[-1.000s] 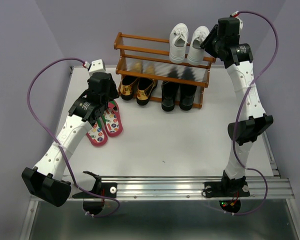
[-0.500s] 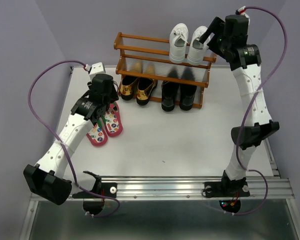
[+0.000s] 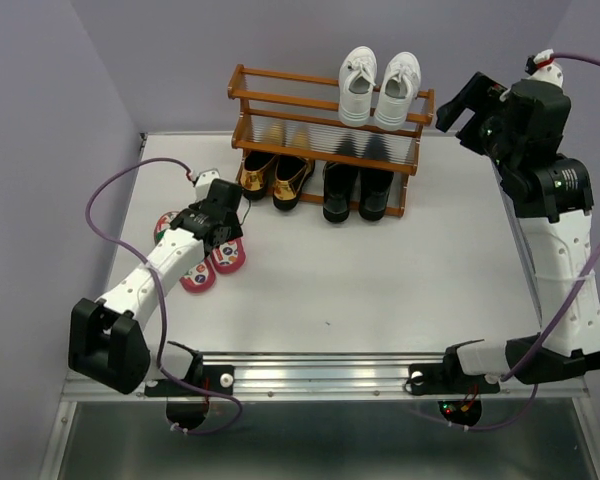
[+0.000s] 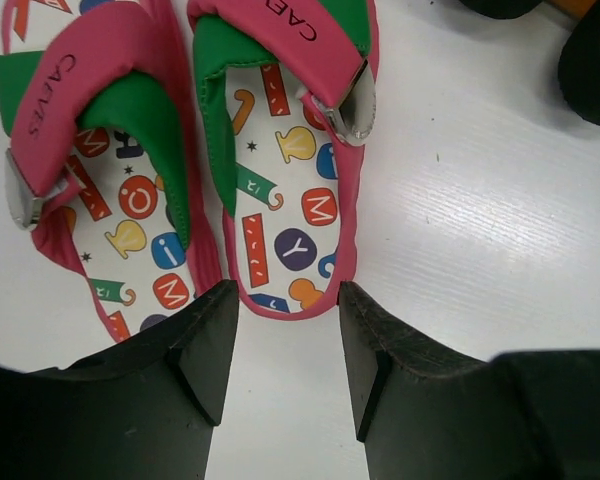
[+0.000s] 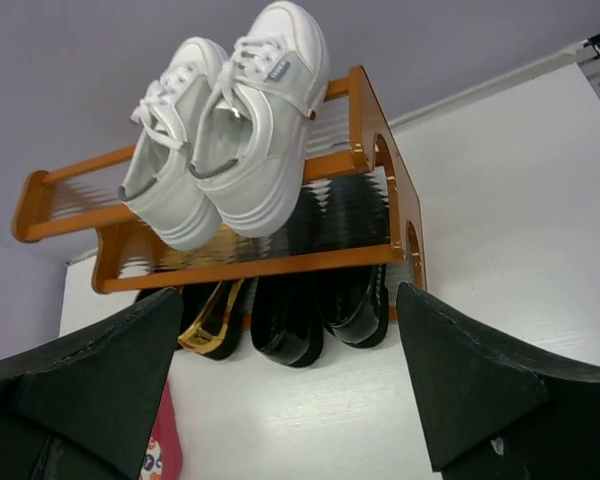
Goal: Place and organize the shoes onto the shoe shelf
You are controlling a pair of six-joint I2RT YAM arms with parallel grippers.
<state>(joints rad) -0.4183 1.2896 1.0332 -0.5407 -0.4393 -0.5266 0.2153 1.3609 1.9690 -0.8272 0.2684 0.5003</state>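
Note:
The pink flip-flops [image 3: 194,274] lie side by side on the table, left of the shoe shelf [image 3: 280,108]. My left gripper [image 3: 218,230] hangs low over them. In the left wrist view it [image 4: 285,300] is open, with the heel of the right flip-flop [image 4: 280,210] just beyond its fingertips. White sneakers [image 3: 378,85] stand on the top tier at the right. Gold loafers [image 3: 275,178] and black boots [image 3: 358,192] sit on the lower tier. My right gripper [image 3: 458,105] is raised to the right of the shelf, wide open and empty. Its wrist view shows the sneakers [image 5: 230,130] on the shelf [image 5: 280,265].
The white table [image 3: 380,280] ends at a metal rail [image 3: 380,368] where both arm bases stand. Purple walls close in behind the shelf and on the left. The left half of the top tier [image 3: 280,90] holds nothing.
My right gripper has opened and pulled back to the right, away from the sneakers on the top tier. My left arm has dropped lower over the flip-flops.

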